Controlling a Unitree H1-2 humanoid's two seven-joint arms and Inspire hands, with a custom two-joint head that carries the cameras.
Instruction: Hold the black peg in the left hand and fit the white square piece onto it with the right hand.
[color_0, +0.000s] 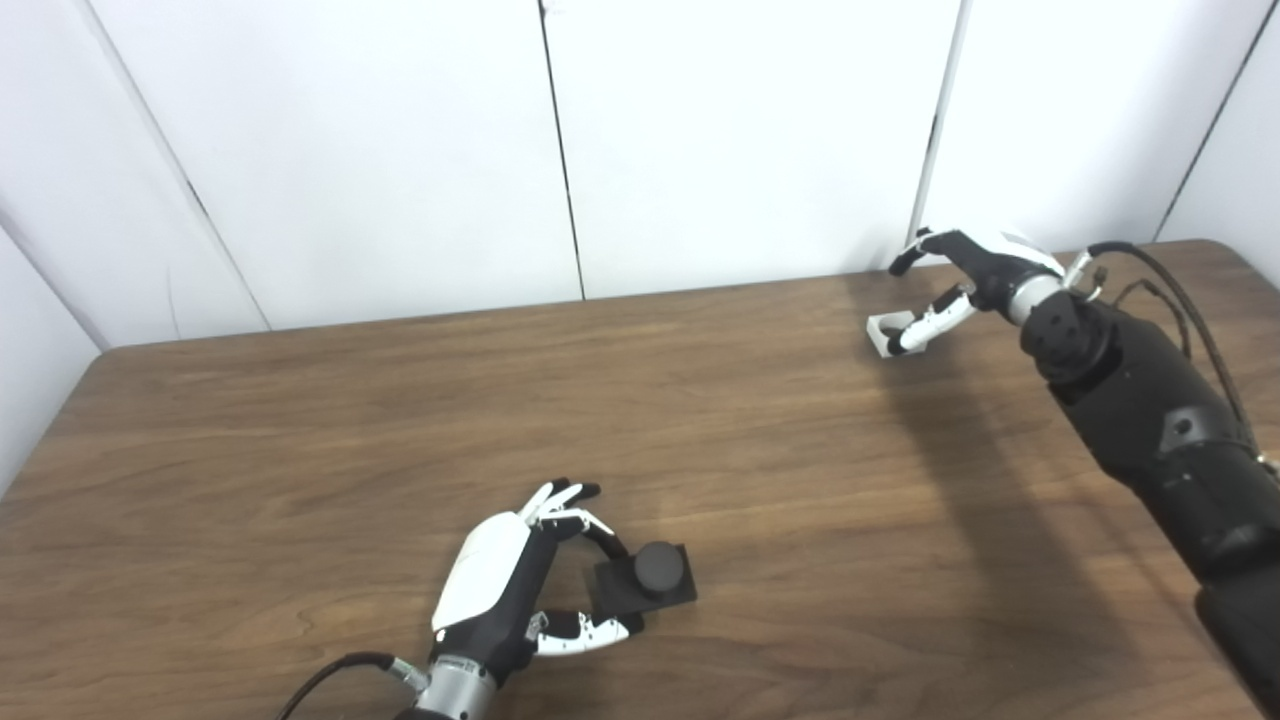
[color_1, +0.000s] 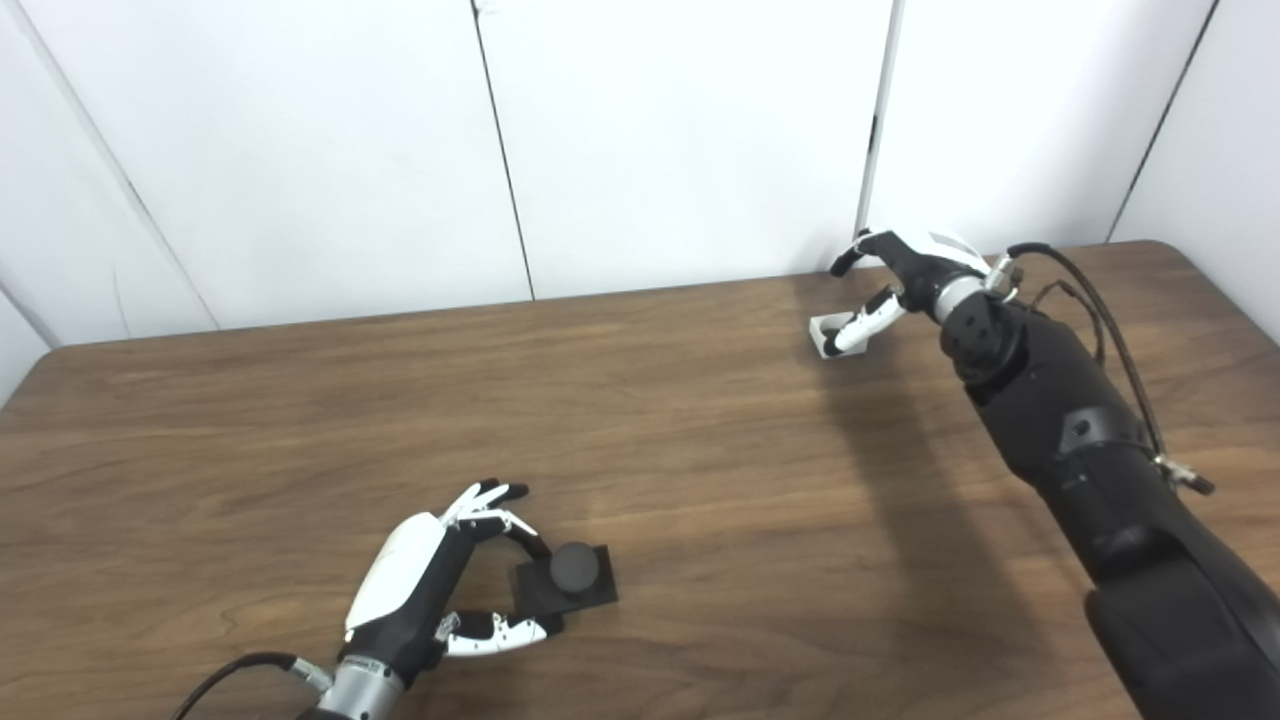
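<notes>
Left hand (color_0: 500, 590): lowest in frame, near the front edge of the table, palm turned inward, fingers and thumb curled apart around the left side of the peg's base; fingertips look to touch it, though whether it is truly gripped I cannot tell.
Table (color_0: 400, 420): dark wood grain, filling most of the view, rounded corners, white panelled wall behind it.
Right arm (color_0: 1150, 410): black casing, cable looped along its upper side, reaching from the lower right to the far right corner and throwing a long shadow across the wood.
Right hand (color_1: 915, 270): at the far edge by the wall, fingers arched above and spread, thumb stretched down and hovering above the white piece; the fingers stand clear of it, nothing clamped.
Peg (color_0: 658, 568): black, a short round post upright on a square black base, sitting flat on the table just right of the left hand, front centre.
White piece (color_1: 830, 335): small open square frame, lying on the table at the far right, well apart from the peg, under the right hand's thumb tip.
</notes>
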